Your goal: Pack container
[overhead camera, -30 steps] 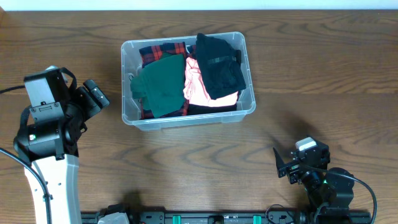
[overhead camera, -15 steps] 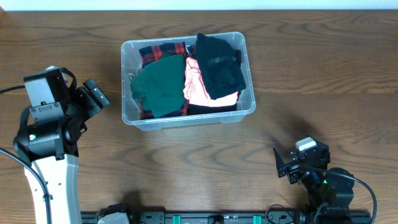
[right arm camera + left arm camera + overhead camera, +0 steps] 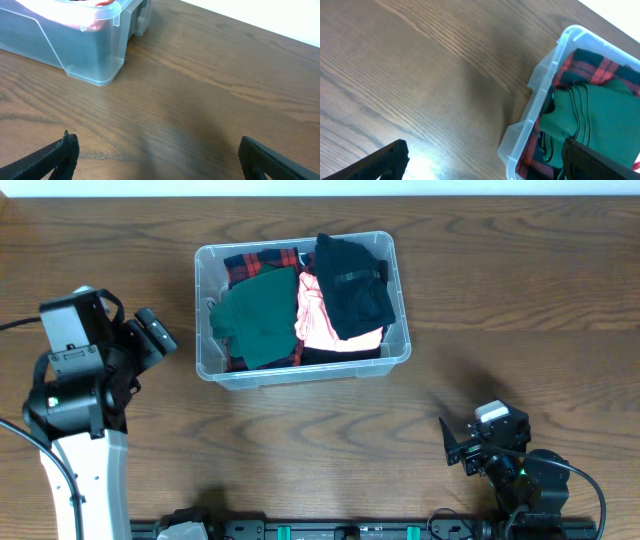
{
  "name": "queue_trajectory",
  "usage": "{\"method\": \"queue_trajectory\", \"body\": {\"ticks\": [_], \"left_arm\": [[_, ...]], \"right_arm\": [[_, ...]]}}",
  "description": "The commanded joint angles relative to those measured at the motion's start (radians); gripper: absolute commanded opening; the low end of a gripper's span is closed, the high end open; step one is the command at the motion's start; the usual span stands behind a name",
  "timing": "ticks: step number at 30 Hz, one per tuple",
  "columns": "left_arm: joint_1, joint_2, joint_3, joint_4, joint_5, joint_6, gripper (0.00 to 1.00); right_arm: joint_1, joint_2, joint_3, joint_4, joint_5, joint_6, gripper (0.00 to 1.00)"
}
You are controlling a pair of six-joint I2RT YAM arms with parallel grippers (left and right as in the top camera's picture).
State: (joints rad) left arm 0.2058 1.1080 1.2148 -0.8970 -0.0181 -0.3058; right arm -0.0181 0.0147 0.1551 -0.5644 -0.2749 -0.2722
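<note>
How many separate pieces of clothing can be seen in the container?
4 in the container: green garment at left, pink garment in the middle, black garment at right over the pink, red plaid garment underneath along the back. Others may be hidden below.

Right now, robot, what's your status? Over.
Left claw open, empty. Right claw open, empty. Bin packed with clothes, both claws away from it. Nothing in the way. Over.
</note>
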Motion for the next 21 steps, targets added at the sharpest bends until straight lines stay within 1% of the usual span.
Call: {"method": "queue_trajectory", "body": {"ticks": [1,4,6,11,15,17,21], "left_arm": [[-0.038,-0.082,-0.029,-0.008,-0.058,0.054,0.98],[-0.066,-0.169,-0.066,0.010,-0.058,0.060,0.98],[-0.072,-0.233,-0.120,0.068,-0.057,0.066,0.98],[-0.080,-0.425,-0.353,0.346,-0.049,0.104,0.98],[-0.081,-0.589,-0.561,0.570,-0.046,0.104,0.98],[-0.082,-0.663,-0.652,0.653,-0.045,0.104,0.98],[-0.103,-0.779,-0.789,0.743,-0.047,0.125,0.98]], "right_arm": [[-0.014,-0.009,-0.003,0.000,0.006,0.014,0.99],[-0.014,-0.009,-0.003,0.000,0.006,0.014,0.99],[-0.014,-0.009,-0.003,0.000,0.006,0.014,0.99],[-0.014,-0.009,-0.003,0.000,0.006,0.014,0.99],[-0.014,-0.009,-0.003,0.000,0.006,0.014,0.99],[-0.014,-0.009,-0.003,0.000,0.006,0.014,0.99],[-0.014,-0.009,-0.003,0.000,0.006,0.014,0.99]]}}
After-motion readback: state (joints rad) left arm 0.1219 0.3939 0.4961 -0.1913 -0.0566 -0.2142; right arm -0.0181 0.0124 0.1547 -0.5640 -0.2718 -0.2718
